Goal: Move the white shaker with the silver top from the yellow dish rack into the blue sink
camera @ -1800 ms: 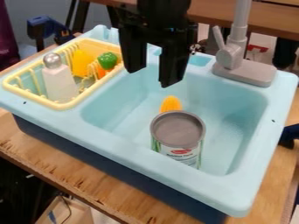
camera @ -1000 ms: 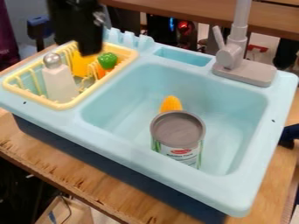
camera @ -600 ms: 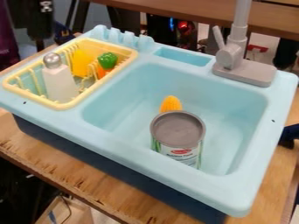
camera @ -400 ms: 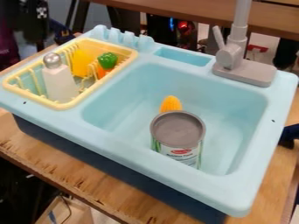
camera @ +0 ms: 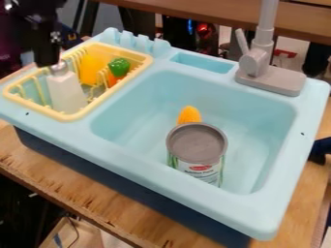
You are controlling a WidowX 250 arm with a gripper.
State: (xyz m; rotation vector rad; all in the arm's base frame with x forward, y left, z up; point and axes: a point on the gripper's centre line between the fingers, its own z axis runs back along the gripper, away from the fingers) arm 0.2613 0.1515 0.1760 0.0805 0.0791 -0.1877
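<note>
Black gripper [camera: 48, 60] beside a silver-topped bottle [camera: 67, 92]

On the near side of the sink basin [camera: 139, 114], a can [camera: 198, 143] stands upright, its dull grey end up. Its white label [camera: 205, 174] carries a red patch, green parts and small print.

My arm comes in at the far left, cut off by the edge of the view. I am dark against a dark background, so whether I am spread or pressed together I cannot tell. I hang just over the bottle's round top and overlap it; contact is unclear. The white bottle stands in the left part of the yellow rack [camera: 121, 91], left of the basin. Farther right in the rack are a yellow thing [camera: 91, 69], a green one [camera: 119, 67] and a partly hidden orange piece [camera: 112, 80]. The can covers the lower part of a yellow corn cob [camera: 189, 115].

The pale blue sink, dark blue below, sits on a worn wooden table [camera: 97, 202]. A grey faucet [camera: 257, 60] rises at the far right, with a wooden shelf [camera: 226, 18] behind.
</note>
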